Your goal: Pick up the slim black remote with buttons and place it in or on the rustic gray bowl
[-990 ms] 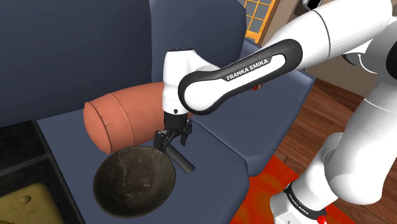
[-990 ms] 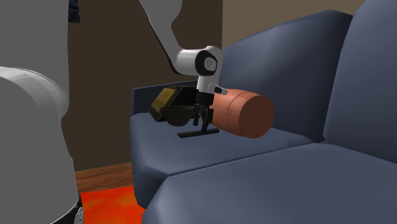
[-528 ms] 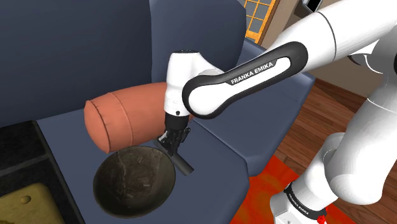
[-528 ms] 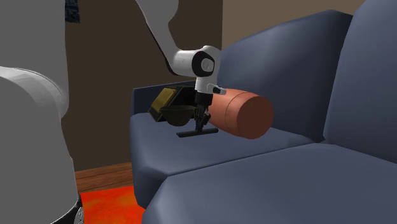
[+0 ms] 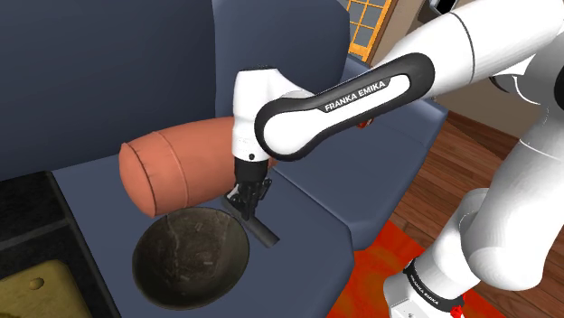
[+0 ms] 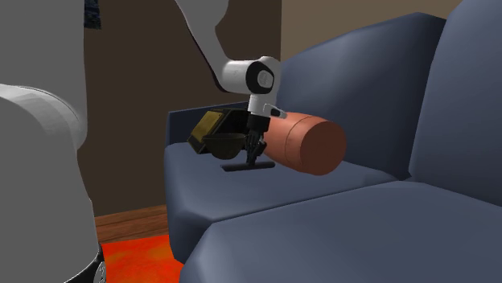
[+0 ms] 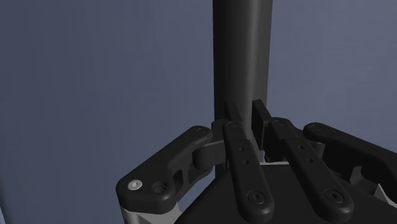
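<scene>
We see the end effector [image 5: 246, 204] down at the sofa [image 5: 316, 194] seat, pointing almost straight down from the white arm. Its two fingers stand close together with a narrow gap between them, and they are closed at about the middle of the remote [image 5: 264, 232]. In the wrist view the end effector [image 7: 248, 114] has the remote [image 7: 243, 51] running away from between its tips as a long dark bar over the blue seat.

The remote lies low and nearly flat over the seat. We cannot tell whether it is touching the fabric or just off it. In the shoulder view it sits just beside the bowl [image 5: 172, 244], at the bowl's right rim, with one end pointing toward that view's lower right. The bowl is dark and mottled and stands upright on the seat. An orange bolster [image 5: 167, 172] lies just behind the bowl and the end effector.

In the second exterior view we find the end effector [image 6: 252, 153] between the bowl [image 6: 224, 143] and the bolster [image 6: 310, 145], with the remote [image 6: 249, 169] as a thin black strip under it. A red rug [image 5: 375, 271] lies on the floor by the stand.
</scene>
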Robot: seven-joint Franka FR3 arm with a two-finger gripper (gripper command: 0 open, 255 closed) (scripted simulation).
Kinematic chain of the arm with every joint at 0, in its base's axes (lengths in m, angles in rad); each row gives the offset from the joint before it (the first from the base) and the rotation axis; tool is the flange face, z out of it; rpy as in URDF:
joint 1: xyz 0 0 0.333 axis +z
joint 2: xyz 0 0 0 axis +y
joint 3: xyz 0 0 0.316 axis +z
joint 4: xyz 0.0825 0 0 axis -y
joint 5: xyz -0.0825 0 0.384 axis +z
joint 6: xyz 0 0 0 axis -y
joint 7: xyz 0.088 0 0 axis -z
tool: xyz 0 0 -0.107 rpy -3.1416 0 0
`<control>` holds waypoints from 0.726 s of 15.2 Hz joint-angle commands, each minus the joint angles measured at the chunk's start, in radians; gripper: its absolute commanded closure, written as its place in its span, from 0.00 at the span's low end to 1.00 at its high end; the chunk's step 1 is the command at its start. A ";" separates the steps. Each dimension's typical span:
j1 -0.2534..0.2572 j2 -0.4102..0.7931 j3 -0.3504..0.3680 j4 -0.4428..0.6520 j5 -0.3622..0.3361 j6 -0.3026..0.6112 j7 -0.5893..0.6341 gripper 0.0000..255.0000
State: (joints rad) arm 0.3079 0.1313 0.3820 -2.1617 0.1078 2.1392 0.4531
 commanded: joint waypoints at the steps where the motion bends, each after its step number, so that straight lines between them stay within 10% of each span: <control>1: 0.000 -0.005 0.002 -0.001 0.006 -0.039 0.000 1.00; 11: -0.007 -0.079 0.002 0.058 0.028 -0.168 -0.004 1.00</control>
State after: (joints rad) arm 0.3020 0.0616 0.3842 -2.1088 0.1326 1.9849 0.4501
